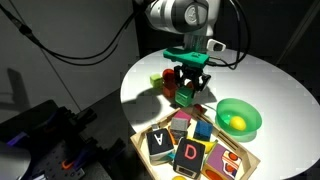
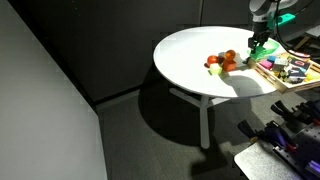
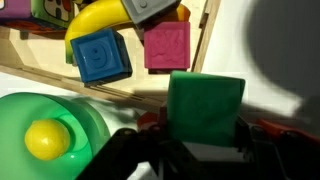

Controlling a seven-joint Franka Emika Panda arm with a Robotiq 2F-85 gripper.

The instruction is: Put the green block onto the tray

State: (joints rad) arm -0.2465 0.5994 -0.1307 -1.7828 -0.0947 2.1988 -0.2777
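Observation:
The green block (image 3: 205, 108) is a plain bright green cube, and my gripper (image 3: 205, 138) is shut on it with a dark finger on each side. In both exterior views the gripper (image 1: 187, 84) (image 2: 262, 44) holds the block (image 1: 186, 96) (image 2: 262, 49) a little above the white round table. It hangs just outside the rim of the light-wood tray (image 3: 125, 92), by the tray's corner and to one side of the green bowl. Lettered and coloured blocks fill the tray (image 2: 277, 78).
A round green bowl (image 1: 239, 118) (image 3: 40, 125) with a yellow ball (image 3: 47, 138) stands beside the tray. A blue block (image 3: 100, 57), a pink block (image 3: 167, 46) and a yellow piece (image 3: 100, 15) lie in the tray. Small red and green items (image 2: 220, 63) sit on the table.

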